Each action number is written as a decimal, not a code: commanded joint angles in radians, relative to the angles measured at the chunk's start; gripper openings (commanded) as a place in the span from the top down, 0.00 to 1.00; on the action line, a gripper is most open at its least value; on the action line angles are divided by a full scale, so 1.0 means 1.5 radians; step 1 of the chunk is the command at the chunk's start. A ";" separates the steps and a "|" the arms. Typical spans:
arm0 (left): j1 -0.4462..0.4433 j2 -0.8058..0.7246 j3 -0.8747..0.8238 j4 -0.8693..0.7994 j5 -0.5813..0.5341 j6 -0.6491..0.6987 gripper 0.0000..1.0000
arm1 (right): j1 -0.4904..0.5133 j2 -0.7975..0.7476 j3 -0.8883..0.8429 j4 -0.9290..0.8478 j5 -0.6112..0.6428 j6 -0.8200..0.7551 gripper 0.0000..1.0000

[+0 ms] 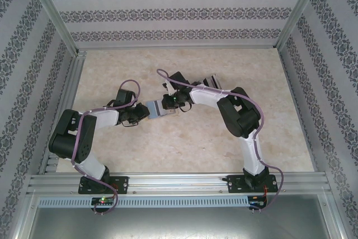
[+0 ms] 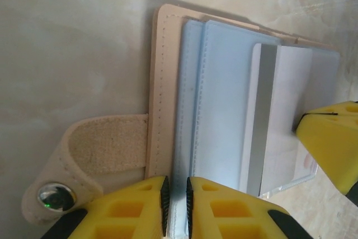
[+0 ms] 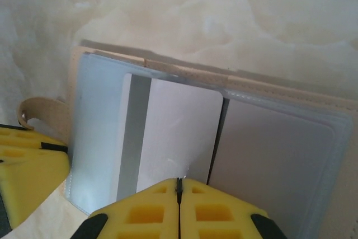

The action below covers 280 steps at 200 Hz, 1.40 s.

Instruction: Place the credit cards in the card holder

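Observation:
The beige card holder (image 1: 158,109) lies open on the table between both arms, its clear plastic sleeves (image 2: 224,99) fanned out. My left gripper (image 2: 177,194) is shut on the edge of one sleeve, near the beige spine (image 2: 164,82). A white credit card (image 3: 173,132) with a grey stripe (image 2: 263,116) lies flat over the sleeve page. My right gripper (image 3: 179,186) is shut over that card's face. I cannot tell whether the card sits inside a pocket or on top of it. In the top view the left gripper (image 1: 144,111) and right gripper (image 1: 170,103) meet at the holder.
The holder's strap with a metal snap (image 2: 56,197) sticks out beside my left fingers. The right gripper's yellow finger (image 2: 333,138) shows over the card's face. The marble-patterned table (image 1: 196,149) is walled by patterned panels and metal rails (image 1: 179,180).

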<state>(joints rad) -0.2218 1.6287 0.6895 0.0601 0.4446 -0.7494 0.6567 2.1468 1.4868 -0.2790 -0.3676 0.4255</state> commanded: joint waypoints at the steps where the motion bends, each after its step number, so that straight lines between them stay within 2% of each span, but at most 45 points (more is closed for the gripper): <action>1: 0.002 0.025 0.003 -0.016 -0.001 0.004 0.80 | 0.019 0.039 0.022 -0.042 0.008 -0.017 0.91; 53: 0.002 0.034 0.002 -0.006 0.005 0.000 0.80 | 0.056 0.070 0.057 -0.039 0.006 -0.002 0.91; 82: 0.002 0.033 0.003 -0.009 0.005 0.002 0.80 | 0.044 0.020 0.031 -0.025 -0.006 0.003 0.89; 102: 0.002 0.033 0.004 -0.012 0.004 0.004 0.80 | 0.016 -0.049 -0.008 -0.019 -0.015 0.005 0.81; 124: 0.002 0.033 0.002 -0.008 0.004 0.003 0.80 | -0.028 -0.119 -0.066 0.002 -0.029 0.015 0.64; 163: 0.002 0.037 -0.003 0.003 0.007 -0.002 0.80 | -0.090 -0.132 -0.135 0.026 -0.057 0.040 0.54; 188: 0.002 0.037 -0.004 0.003 0.008 -0.003 0.80 | -0.099 -0.100 -0.160 0.063 -0.101 0.072 0.52; 234: 0.002 0.036 -0.004 0.000 0.005 -0.002 0.80 | -0.074 -0.058 -0.152 0.105 -0.141 0.106 0.52; 280: 0.002 0.037 -0.007 0.007 0.010 -0.006 0.80 | -0.052 -0.071 -0.132 0.148 -0.170 0.139 0.53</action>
<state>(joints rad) -0.2203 1.6478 0.6941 0.0834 0.4667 -0.7498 0.5251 2.0396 1.2575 -0.1204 -0.5167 0.5930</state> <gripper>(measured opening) 0.198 0.471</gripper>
